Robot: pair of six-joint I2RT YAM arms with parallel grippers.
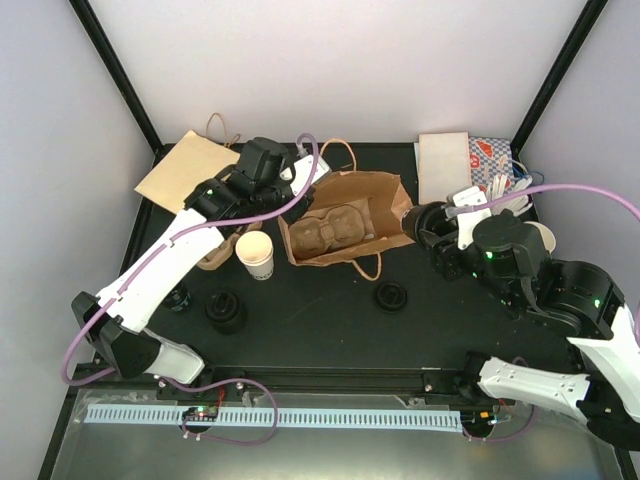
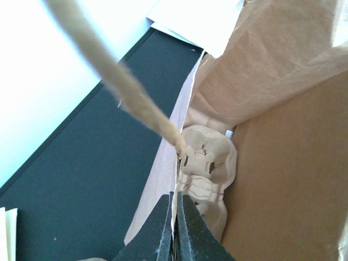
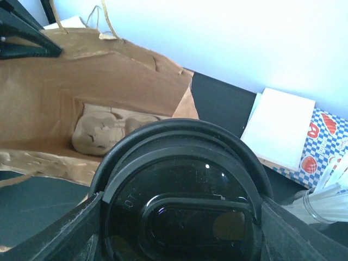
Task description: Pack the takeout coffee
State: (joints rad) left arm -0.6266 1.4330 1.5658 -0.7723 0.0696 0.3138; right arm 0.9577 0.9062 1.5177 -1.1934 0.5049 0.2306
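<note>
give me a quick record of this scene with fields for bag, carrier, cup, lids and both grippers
bag: brown paper bag, open
carrier: brown moulded-cardboard cup carrier, inside the bag
cup: small white paper cup, upright on the black table, left of the bag, no lid on it
left gripper: shut on the bag's rim
right gripper: shut on a black cup with a round plastic lid, at the bag's right side
spare black lid: on the table, near side of the bag

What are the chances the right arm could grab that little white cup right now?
Probably not. Its fingers are clamped around a black lidded cup, and the brown bag lies between them and the white cup. It would likely need to drop the lid first.
</note>
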